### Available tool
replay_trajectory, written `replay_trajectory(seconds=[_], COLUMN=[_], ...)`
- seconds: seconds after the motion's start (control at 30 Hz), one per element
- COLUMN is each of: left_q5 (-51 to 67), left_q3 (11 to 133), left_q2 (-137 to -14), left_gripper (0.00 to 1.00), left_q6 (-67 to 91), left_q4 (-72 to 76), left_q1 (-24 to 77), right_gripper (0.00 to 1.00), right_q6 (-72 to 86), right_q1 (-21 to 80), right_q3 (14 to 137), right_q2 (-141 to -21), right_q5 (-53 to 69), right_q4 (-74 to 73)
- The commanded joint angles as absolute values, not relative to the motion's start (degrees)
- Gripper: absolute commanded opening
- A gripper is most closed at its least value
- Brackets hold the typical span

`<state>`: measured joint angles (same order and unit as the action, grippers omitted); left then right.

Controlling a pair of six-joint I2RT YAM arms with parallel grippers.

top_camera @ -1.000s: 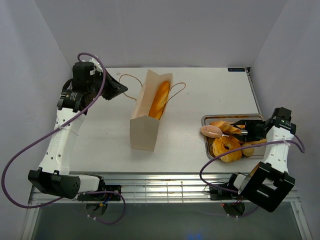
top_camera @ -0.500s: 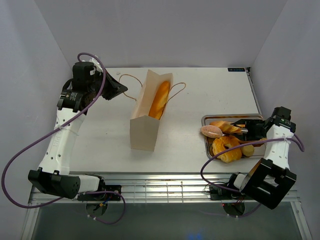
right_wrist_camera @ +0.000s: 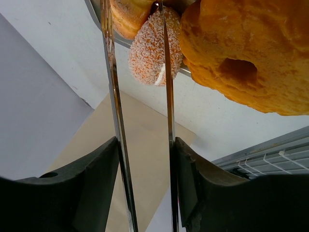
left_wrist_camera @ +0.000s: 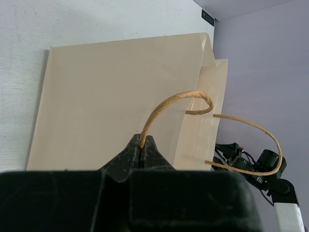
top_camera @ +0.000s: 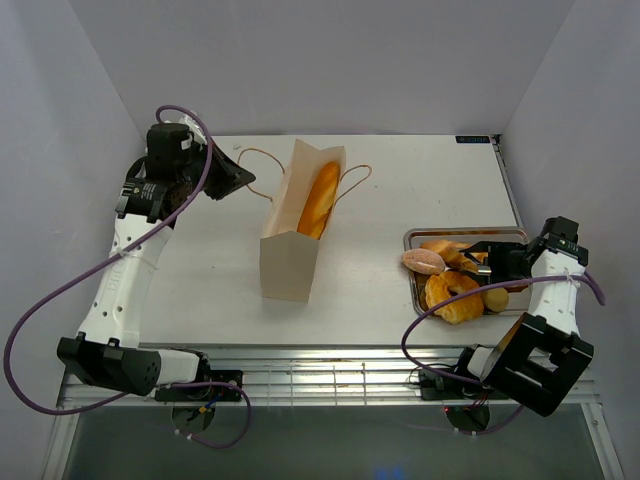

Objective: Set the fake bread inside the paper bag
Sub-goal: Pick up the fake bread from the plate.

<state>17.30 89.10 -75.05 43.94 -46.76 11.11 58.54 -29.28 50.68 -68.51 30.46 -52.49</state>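
Tan cord handle (left_wrist_camera: 166, 107) of the paper bag (top_camera: 292, 245) is pinched tight between the closed fingers of the left gripper (left_wrist_camera: 141, 152), which sits at ten o'clock from the bag. The bag is mid-table, mouth open, with a long baguette (top_camera: 319, 199) showing inside it. At four o'clock from the bag, a silver tray (top_camera: 466, 233) carries the remaining fake bread, among it a pinkish bun (top_camera: 422, 262) and a ring bun (top_camera: 452, 291). The right gripper (top_camera: 508, 263) clasps metal tongs (right_wrist_camera: 167, 92). Their blades are narrowly parted and reach to the golden bread beside the pinkish bun.
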Motion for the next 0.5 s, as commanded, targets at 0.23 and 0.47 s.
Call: replay_trajectory(seconds=[0.23,0.47], left_q5=[17.14,17.31], left_q3=[90.88,90.88], left_q2=[-75.67,-75.67], left_gripper=[0.00,0.00], left_q6=[43.33,43.33], left_q4=[-46.93,-46.84], left_q1=[11.25,11.25], right_gripper=[0.53,0.53], right_q6=[59.76,59.24], right_q1=[-29.79,-29.79], right_q3=[53.70,57.04], right_q2=[-67.15,-67.15], right_q5=[30.94,30.41], right_q4=[-53.96,-55.99])
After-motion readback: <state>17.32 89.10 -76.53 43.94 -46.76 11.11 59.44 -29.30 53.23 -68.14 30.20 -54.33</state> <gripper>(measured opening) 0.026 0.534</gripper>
